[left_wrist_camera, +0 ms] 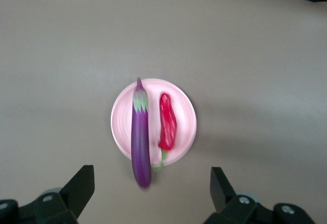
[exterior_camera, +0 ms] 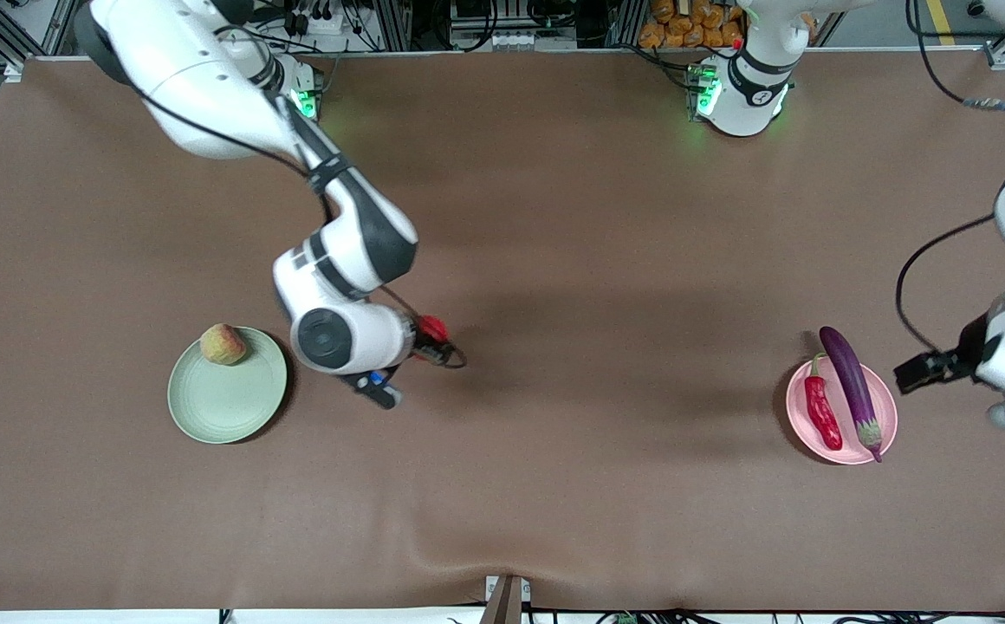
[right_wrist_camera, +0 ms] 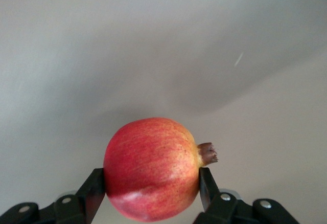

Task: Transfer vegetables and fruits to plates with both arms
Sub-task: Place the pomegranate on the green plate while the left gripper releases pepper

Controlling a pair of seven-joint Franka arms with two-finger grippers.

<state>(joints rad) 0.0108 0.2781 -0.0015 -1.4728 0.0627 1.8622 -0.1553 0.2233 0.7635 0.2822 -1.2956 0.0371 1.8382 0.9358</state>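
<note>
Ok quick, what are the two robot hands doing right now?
Left gripper: jaws open, holding nothing, up above the pink plate.
Right gripper: jaws shut on the round red fruit, beside the green plate.

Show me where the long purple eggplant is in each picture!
Front view: the eggplant lies on the pink plate, toward the left arm's end of the table, its tip sticking out past the rim.
Left wrist view: the eggplant is in the middle, on the same plate.
Right wrist view: not in it.
Shared landmark: the red chili pepper lying beside it on that plate.
</note>
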